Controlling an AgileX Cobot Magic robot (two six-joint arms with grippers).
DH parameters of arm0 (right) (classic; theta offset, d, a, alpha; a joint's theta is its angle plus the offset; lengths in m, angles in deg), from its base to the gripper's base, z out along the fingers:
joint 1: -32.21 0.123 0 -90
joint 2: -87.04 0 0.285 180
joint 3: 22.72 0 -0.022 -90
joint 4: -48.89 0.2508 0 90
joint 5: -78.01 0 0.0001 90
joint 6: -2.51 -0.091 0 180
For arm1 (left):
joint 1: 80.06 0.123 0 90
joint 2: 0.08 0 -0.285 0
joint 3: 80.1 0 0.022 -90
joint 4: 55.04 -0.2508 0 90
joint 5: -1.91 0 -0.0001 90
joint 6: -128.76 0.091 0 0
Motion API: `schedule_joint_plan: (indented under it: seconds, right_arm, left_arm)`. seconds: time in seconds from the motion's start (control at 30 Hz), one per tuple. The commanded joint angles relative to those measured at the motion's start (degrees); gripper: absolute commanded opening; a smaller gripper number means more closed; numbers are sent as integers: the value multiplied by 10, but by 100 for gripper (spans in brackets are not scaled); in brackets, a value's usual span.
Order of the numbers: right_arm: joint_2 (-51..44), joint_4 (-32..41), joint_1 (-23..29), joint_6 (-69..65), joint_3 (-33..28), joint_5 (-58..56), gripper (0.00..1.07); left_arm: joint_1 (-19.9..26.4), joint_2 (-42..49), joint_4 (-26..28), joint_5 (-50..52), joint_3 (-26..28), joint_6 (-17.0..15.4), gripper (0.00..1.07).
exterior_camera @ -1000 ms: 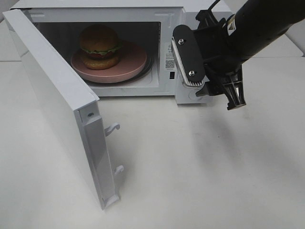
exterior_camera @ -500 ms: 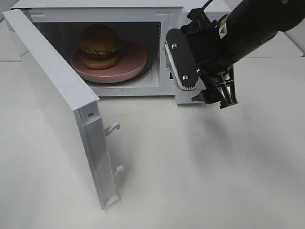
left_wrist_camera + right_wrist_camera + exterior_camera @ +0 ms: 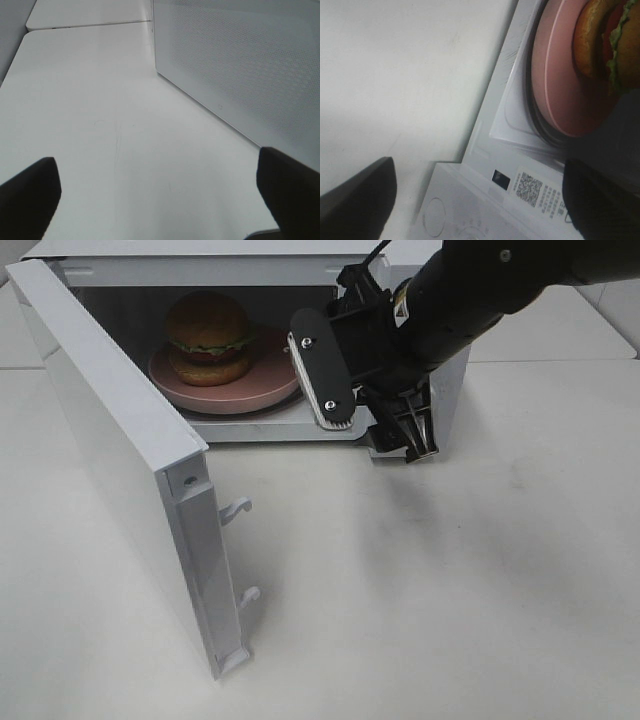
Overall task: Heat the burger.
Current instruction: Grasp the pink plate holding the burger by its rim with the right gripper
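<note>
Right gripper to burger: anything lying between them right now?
Only the bare side of the pink plate that the burger sits on, inside the open microwave, shown in the exterior high view.

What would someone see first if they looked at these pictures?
Probably the burger sitting on a pink plate inside the white microwave, whose door is swung wide open toward the left. Next, the big black right claw hangs open in front of the microwave's right side.
</note>
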Motion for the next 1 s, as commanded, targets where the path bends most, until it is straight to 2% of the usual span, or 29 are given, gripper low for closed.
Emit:
schedule_joint_plan:
  seconds: [0.03,1.0]
  right_arm:
    - [13,-2,7,-6,15,5,86]
    - [186,-2,13,-36,197,13,82]
  left_arm:
    - [0,10,-1,7,-1,-3,100]
    - [0,10,-6,7,-1,-3,100]
